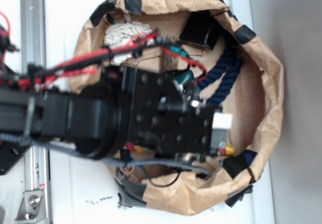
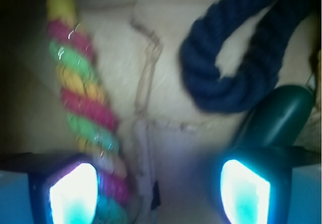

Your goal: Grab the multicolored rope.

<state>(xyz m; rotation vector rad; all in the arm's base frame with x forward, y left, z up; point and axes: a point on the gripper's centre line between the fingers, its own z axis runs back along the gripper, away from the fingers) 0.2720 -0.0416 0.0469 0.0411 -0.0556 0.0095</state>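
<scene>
Approach step judged in hand: black gripper with glowing finger pads [image 2: 158, 186] seen spread wide, nothing held

Thick twisted red, yellow and green cotton rope [image 2: 85, 103] lies just beside one glowing pad [image 2: 73, 191], off centre of gap; coiled dark navy rope [image 2: 226, 78] lies toward other pad

Next move judged: sideways shift needed to centre multicolored rope, then descent and closing

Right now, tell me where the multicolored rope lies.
In the wrist view the multicolored rope runs down the left side, its lower end beside the left finger of the pincer, left of the navy rope.
</scene>
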